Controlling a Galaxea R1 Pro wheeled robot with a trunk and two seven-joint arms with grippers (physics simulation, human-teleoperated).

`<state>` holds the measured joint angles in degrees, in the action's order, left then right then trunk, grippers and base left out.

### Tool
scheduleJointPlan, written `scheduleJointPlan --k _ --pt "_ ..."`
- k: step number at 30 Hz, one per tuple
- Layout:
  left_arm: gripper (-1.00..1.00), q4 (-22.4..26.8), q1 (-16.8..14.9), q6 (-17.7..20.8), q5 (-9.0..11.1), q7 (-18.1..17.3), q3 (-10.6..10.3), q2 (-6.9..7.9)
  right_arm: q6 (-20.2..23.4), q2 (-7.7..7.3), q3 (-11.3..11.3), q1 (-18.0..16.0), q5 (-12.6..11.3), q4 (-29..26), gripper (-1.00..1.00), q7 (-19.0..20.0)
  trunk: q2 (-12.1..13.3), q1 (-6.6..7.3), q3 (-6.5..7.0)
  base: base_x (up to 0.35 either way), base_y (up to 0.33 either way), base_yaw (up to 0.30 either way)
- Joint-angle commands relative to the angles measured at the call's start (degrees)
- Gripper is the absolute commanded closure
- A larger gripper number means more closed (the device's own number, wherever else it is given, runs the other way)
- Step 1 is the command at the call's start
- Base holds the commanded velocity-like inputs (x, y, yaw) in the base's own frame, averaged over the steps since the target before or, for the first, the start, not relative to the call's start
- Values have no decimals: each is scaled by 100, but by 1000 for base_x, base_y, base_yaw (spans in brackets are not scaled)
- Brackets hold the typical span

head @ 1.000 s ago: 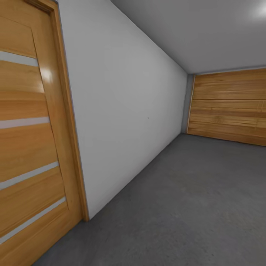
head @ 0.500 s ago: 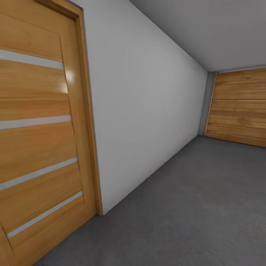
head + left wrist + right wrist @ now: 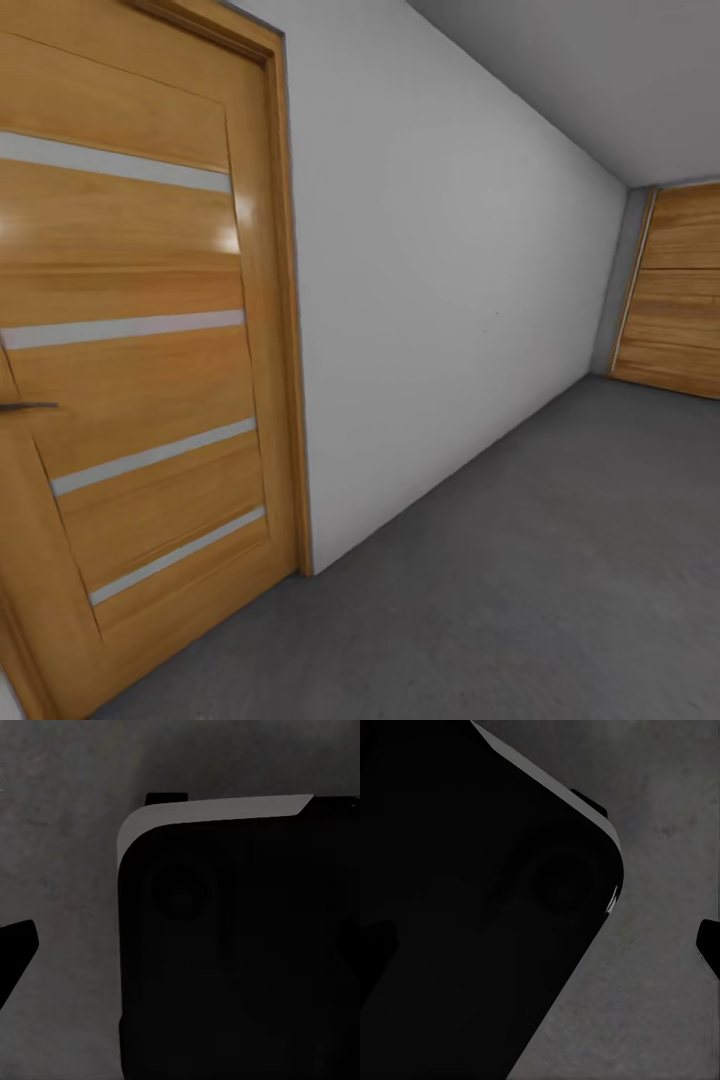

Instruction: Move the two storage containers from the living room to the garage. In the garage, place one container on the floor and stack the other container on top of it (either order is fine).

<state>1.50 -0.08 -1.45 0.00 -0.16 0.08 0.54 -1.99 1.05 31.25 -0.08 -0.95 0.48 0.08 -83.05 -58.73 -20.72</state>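
**In the garage, facing a wooden door and a pale wall**

The head camera is looking along a pale grey wall (image 3: 450,300) that is running away to the right toward a wood-plank door (image 3: 675,290) at the far end of the garage. At the left, close to the camera, a light wooden door (image 3: 140,380) with four pale horizontal strips is standing in its frame, a dark handle (image 3: 25,406) sticking out near its left edge. The floor (image 3: 500,580), rough and mottled dark grey, is stretching from the foot of that door to the far planks, its long run following the wall.

In the left wrist view a large black rounded body with a pale rim (image 3: 225,808) is sitting over the same grey floor, and a dark finger tip (image 3: 15,949) is poking in at the edge. The right wrist view is giving a similar black body (image 3: 472,907) and a dark tip (image 3: 709,941) over concrete. I cannot tell how wide either gripper's fingers are standing
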Motion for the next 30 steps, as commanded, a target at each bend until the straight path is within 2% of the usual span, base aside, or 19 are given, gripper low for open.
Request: scheduleJointPlan --k 1,30 --pt "-100 1 -1 -13 0 -2 0 2 -21 1 13 -1 -12 5 -100 1 -2 0 -4 0 0 273" --pt "-100 0 -1 -13 0 -2 0 1 -30 1 13 -1 -10 5 -100 1 -2 0 -4 0 0 273"
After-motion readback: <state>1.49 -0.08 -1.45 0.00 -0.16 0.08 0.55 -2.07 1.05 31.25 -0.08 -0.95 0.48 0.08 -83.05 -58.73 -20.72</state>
